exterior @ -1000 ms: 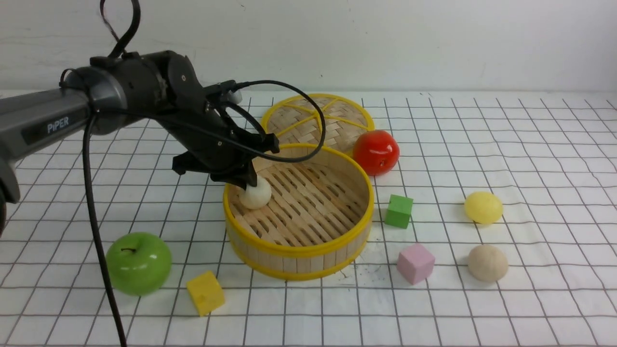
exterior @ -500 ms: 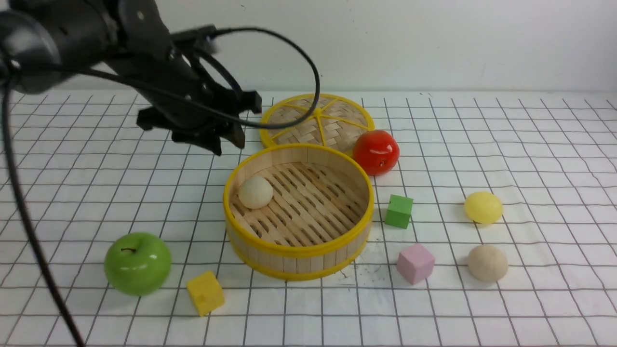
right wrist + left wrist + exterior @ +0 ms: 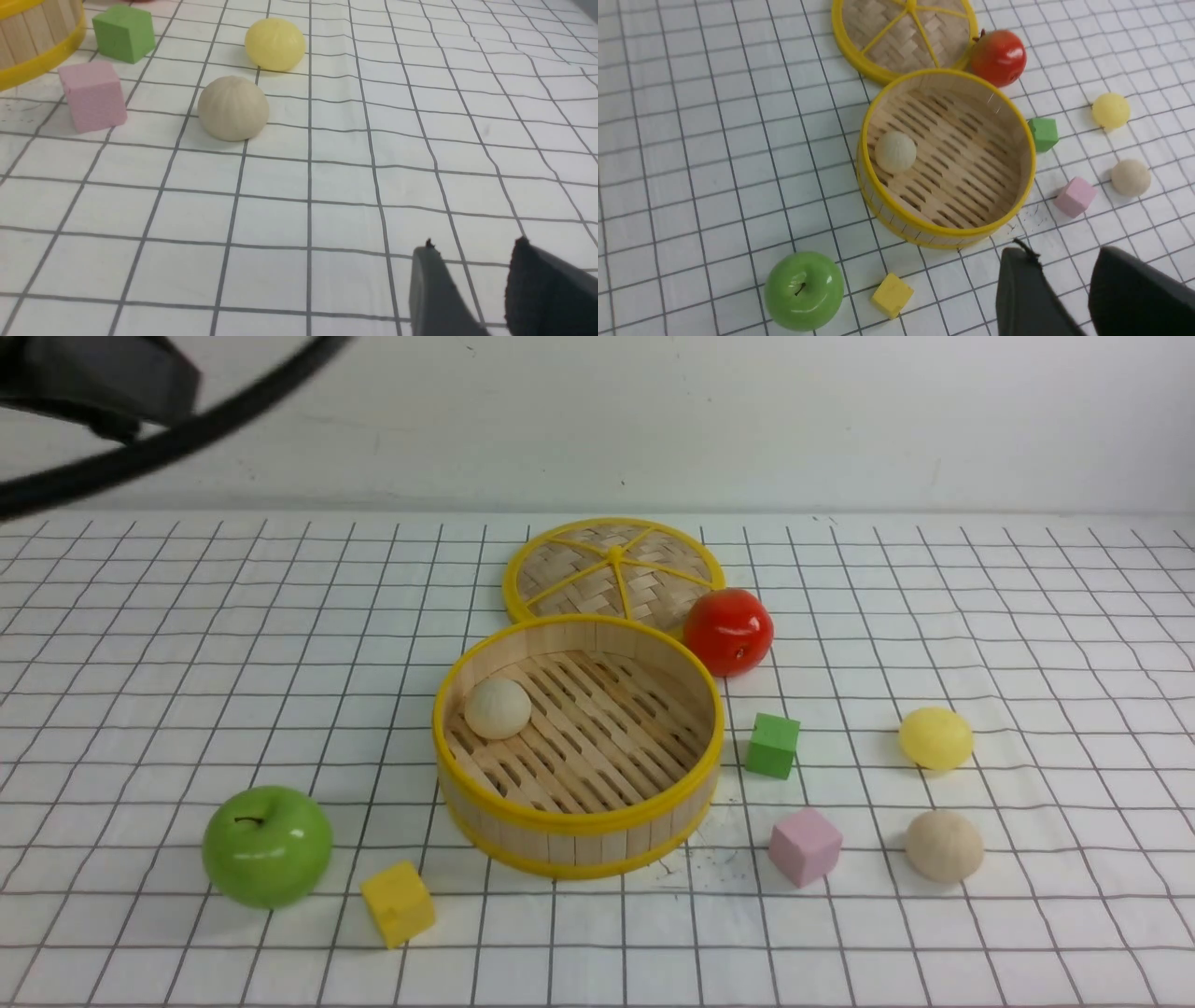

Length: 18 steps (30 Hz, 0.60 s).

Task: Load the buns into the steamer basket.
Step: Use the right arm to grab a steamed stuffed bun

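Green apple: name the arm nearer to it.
Left. The left fingers are raised, with the green apple on their side; the right fingers are off to the right.

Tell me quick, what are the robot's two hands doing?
Left hand: open, holding nothing.
Right hand: open, holding nothing.

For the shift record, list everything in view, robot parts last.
steamer basket: one, wooden with yellow rims, centre
bun in basket: one, cream, left side inside
buns on table: two, yellow and beige, right
woven lid: one, tan and yellow, behind basket
red fruit: one, beside lid
green apple: one, front left
cubes: three, yellow, green, pink
left gripper: one, dark, open
right gripper: one, dark, open
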Motion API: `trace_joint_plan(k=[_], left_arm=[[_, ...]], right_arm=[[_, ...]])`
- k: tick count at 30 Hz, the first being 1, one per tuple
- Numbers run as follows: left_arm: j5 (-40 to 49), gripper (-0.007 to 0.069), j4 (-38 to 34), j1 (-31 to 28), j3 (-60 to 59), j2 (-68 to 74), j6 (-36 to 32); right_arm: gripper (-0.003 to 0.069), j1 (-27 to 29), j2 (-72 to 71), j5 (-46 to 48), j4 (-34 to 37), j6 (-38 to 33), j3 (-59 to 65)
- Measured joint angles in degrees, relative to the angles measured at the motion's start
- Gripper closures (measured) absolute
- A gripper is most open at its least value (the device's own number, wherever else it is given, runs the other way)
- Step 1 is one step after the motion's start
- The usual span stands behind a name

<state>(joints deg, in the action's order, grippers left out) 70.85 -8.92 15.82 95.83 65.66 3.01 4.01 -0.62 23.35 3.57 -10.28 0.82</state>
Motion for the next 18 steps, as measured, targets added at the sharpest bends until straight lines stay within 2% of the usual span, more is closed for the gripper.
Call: trace_joint_plan(k=[4, 12, 14, 16, 18], left_arm=[[0.0, 0.0419, -2.09, 0.0, -5.0, -7.88, -0.07], [-0.62, 0.0419, -9.2, 0.0, -26.74, -22.86, -3.51], [-3.39, 0.0419, -10.28, 0.0, -32.63, -24.63, -4.45], [-9.75, 0.0419, -11.66, 0.0, -40.3, -25.42, -6.1], [-11.87, 0.0423, -12.01, 0.0, -42.82, -25.42, -6.89]], right_arm=[[0.0418, 0.0, 0.0, 0.0, 0.0, 0.0, 0.0], [0.0418, 0.0, 0.0, 0.0, 0.0, 0.0, 0.0], [0.0418, 0.0, 0.0, 0.0, 0.0, 0.0, 0.0], [0.0418, 0.0, 0.0, 0.0, 0.0, 0.0, 0.0], [0.0418, 0.0, 0.0, 0.0, 0.0, 0.0, 0.0]])
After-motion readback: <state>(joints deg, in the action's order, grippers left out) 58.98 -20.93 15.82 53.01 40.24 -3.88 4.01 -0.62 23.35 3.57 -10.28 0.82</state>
